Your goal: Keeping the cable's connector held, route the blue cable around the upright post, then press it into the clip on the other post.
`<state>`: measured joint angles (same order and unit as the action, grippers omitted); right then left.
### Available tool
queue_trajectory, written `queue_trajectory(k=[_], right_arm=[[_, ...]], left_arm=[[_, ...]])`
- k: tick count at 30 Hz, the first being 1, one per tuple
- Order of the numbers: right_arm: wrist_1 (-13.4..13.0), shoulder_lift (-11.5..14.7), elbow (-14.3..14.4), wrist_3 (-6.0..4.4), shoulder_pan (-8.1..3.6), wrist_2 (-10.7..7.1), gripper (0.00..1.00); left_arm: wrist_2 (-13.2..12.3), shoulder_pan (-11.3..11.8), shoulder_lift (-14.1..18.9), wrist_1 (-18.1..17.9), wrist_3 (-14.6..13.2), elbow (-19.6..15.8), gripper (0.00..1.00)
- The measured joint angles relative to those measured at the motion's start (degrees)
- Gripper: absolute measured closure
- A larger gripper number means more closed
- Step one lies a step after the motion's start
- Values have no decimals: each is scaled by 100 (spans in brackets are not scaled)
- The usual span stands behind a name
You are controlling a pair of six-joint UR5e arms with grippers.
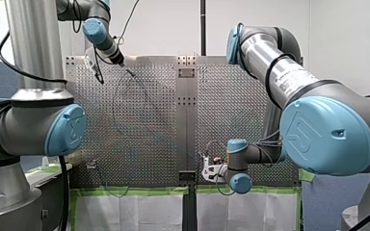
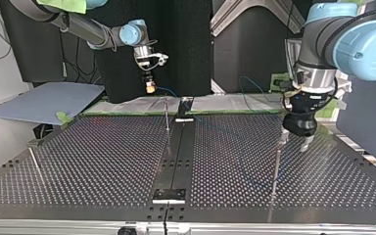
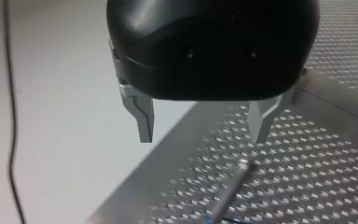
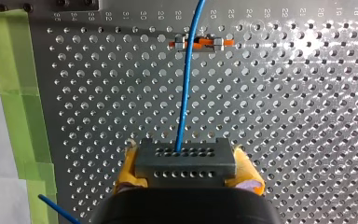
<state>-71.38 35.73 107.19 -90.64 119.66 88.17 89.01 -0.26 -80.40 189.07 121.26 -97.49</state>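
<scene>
Here my right claw clamps the connector while my left claw (near a post) gapes empty.

We see a blue cable, grey hole-dotted connector, orange clip, green tape and a silver perforated desk.

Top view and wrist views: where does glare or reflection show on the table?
Top view: the glossy table mirrors the post by my left gripper. Left wrist view: the post's tip glints. Right wrist view: holes near the clip shine.
</scene>
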Motion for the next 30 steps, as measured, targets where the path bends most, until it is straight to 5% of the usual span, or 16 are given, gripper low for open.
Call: queue_trajectory(k=[15, 30], right_arm=[[-21, 0, 0, -8, 2, -7, 100], [-17, 0, -17, -8, 3, -96, 100]], left_arm=[[134, -242, -232, 646, -682, 170, 0], [20, -272, -302, 676, -1417, 621, 0]])
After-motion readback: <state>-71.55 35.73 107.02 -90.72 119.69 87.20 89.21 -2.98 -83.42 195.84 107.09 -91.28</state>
